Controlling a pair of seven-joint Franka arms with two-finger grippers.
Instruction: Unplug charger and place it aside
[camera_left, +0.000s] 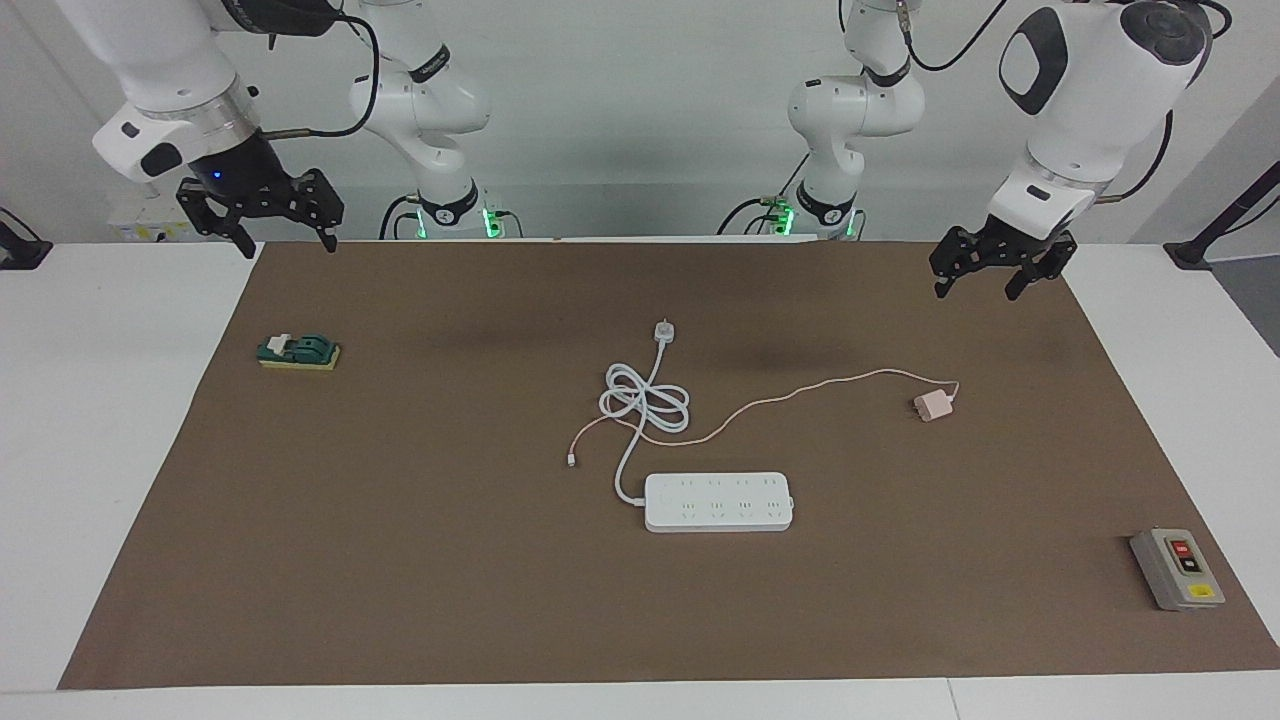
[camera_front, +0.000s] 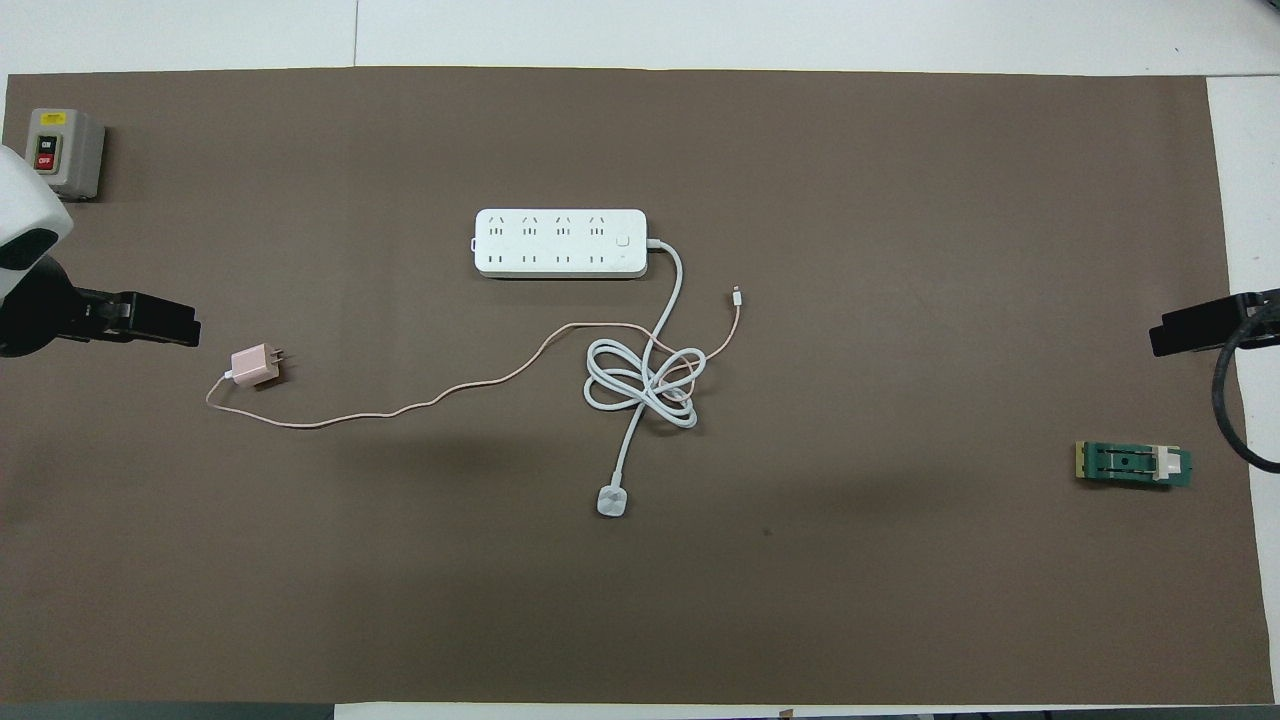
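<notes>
From the facing view, the charger (camera_left: 934, 406) lies on the mat, unplugged and well apart from the power strip (camera_left: 718, 501), toward the left arm's end, so the job looks all but done. The left gripper (camera_left: 990, 282) hangs up in the air, fingers spread, holding nothing; the right gripper (camera_left: 268, 232) waits, released too. Overhead, the charger (camera_front: 255, 365) sits clear of both, cable (camera_front: 420, 405) trailing off toward the strip's cord.

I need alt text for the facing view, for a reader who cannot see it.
A pale pink charger lies unplugged on a brown mat, toward the left arm's end, apart from the white power strip. Its thin pink cable runs over the strip's coiled white cord. The left hand and the right hand hang open and empty.
</notes>
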